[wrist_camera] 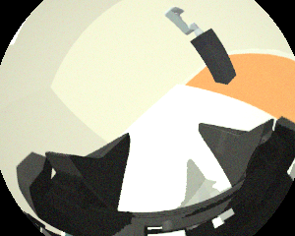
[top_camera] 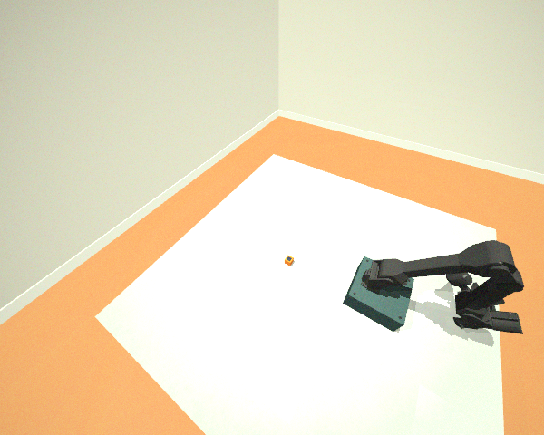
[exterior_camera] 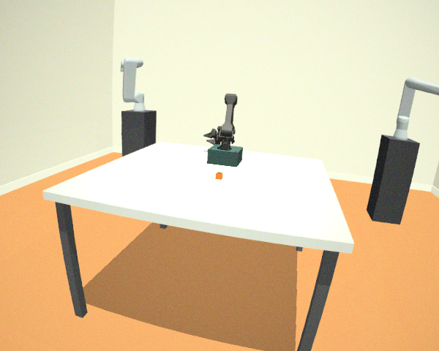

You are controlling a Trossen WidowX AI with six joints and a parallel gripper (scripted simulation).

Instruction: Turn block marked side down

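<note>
A small orange block (top_camera: 288, 263) (exterior_camera: 219, 176) rests on the white table (top_camera: 244, 299) (exterior_camera: 167, 196). A dark square mark (top_camera: 289, 258) shows on its top face, so the marked side faces up. My gripper (exterior_camera: 205, 138) (wrist_camera: 164, 129) is open, with two dark pointed fingers wide apart and nothing between them. It is held beside the arm's base, well behind the block and away from it. The block does not show in the wrist view. The block's underside is hidden.
A teal base box (top_camera: 380, 299) (exterior_camera: 223, 156) carries my arm and stands between the gripper's side and the block. Two grey arms on dark pedestals (exterior_camera: 138, 131) (exterior_camera: 391, 179) (wrist_camera: 213, 56) stand beyond the table edges.
</note>
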